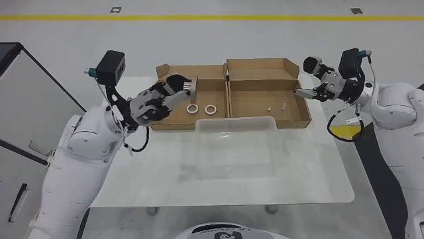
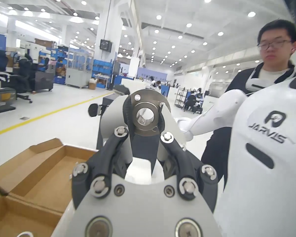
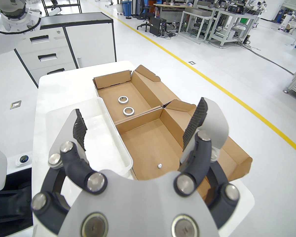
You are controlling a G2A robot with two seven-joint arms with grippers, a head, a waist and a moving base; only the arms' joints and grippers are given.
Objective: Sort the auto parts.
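My left gripper [image 2: 144, 118] is shut on a metal flanged ring [image 2: 143, 117], held above the left cardboard box [image 1: 173, 110]; in the top view the left gripper [image 1: 189, 86] hovers over that box's back part. Two metal rings [image 1: 193, 108] [image 1: 210, 109] lie on that box's floor, also seen as rings [image 3: 122, 99] [image 3: 128, 111] from the right wrist. My right gripper [image 3: 140, 124] is open and holds nothing, up off the table beside the right cardboard box [image 1: 301, 110]; in the top view the right gripper [image 1: 311, 80] is at that box's right end. Small bolts [image 1: 283, 106] lie in that box, two bolts [image 3: 159, 166] showing.
A clear plastic bin [image 1: 265, 125] stands in front of the boxes on the white table [image 1: 311, 179]. A white cabinet [image 1: 26, 100] stands left of the table. A person stands behind the robot in the left wrist view, touching nothing.
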